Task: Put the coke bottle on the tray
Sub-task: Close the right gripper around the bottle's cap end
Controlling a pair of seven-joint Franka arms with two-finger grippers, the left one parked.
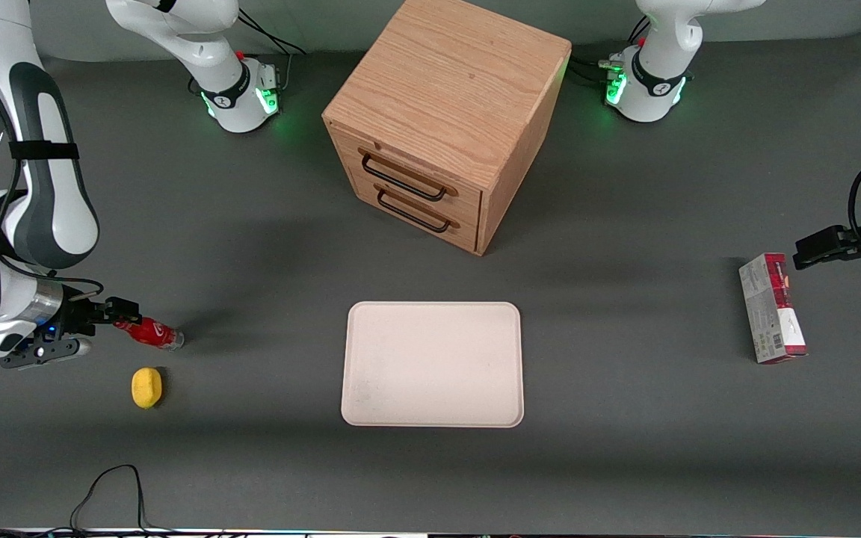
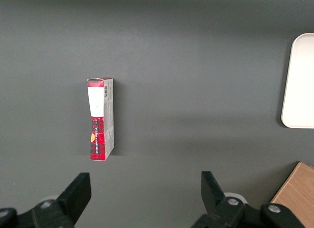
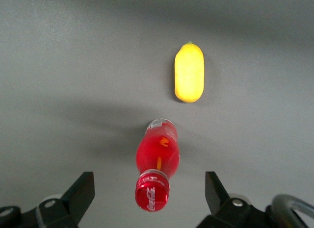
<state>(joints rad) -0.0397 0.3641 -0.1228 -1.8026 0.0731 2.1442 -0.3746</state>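
a glossy red plastic coke bottle (image 3: 158,162) between the spread black matt tool (image 3: 149,198) fingers stands on the matt grey tabletop (image 1: 625,463), with a smooth matt tray (image 1: 433,364) and grained wooden cabinet (image 1: 442,112).

Coke bottle (image 1: 149,332) (image 3: 158,165): tiny, red, red cap, standing on table, well apart at 9 o'clock from tray (image 1: 432,364), cream-white, flat, rounded corners.

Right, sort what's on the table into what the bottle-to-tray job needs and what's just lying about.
Needed:
- coke bottle, standing upright
- tray, nothing on it
- gripper, open, fingers on either side of the bottle's cap end

Lying about:
- yellow lemon, beside the bottle
- wooden drawer cabinet
- red-and-white carton, toward the parked arm's end
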